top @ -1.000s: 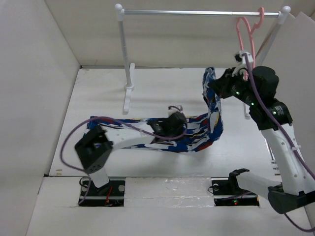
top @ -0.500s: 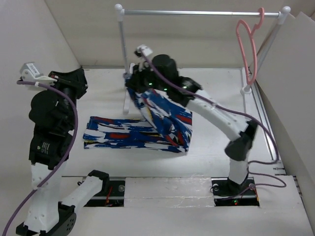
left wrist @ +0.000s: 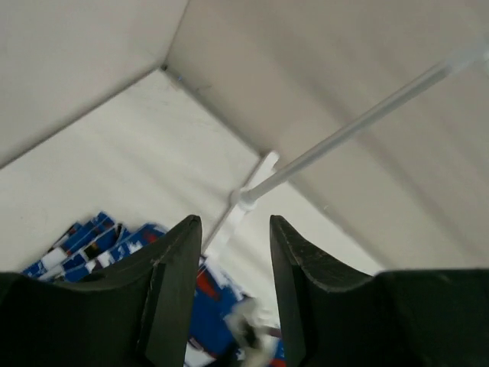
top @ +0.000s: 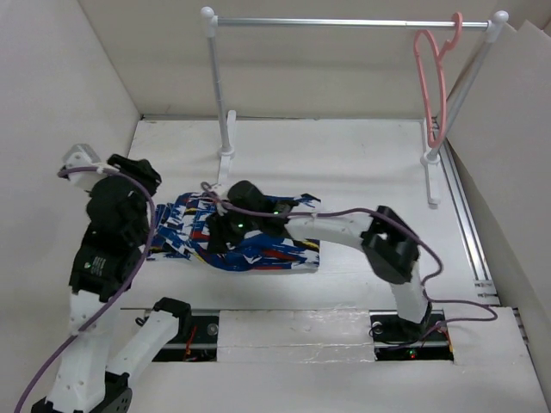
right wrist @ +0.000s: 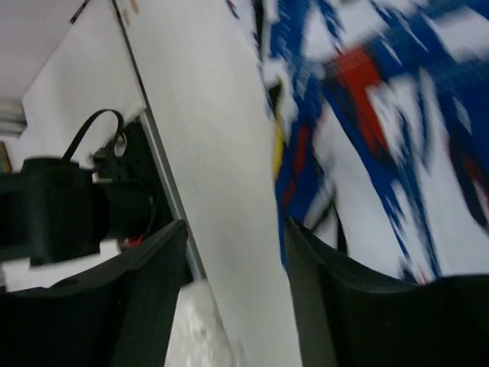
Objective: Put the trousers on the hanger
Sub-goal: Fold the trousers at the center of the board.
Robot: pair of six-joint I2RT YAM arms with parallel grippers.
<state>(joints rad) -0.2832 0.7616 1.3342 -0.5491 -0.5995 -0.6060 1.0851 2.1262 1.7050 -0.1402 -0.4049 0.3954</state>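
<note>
The blue-print trousers lie folded in a flat band on the table, left of centre. My right gripper is low over their left part, jaws open, with only bare table between them in the right wrist view; the trousers lie just beside one finger. My left gripper is raised at the far left, open and empty, and points nearly level toward the back. The pink hanger hangs from the right end of the silver rail, far from both grippers.
The rail's white posts stand at the back left and at the right; the rail also shows in the left wrist view. White walls close in the left and back. The left arm's base sits by the near edge.
The right gripper, which held the trousers lifted near the left post, has come down to the table and is open. The trousers now lie flat. The left arm has risen.
</note>
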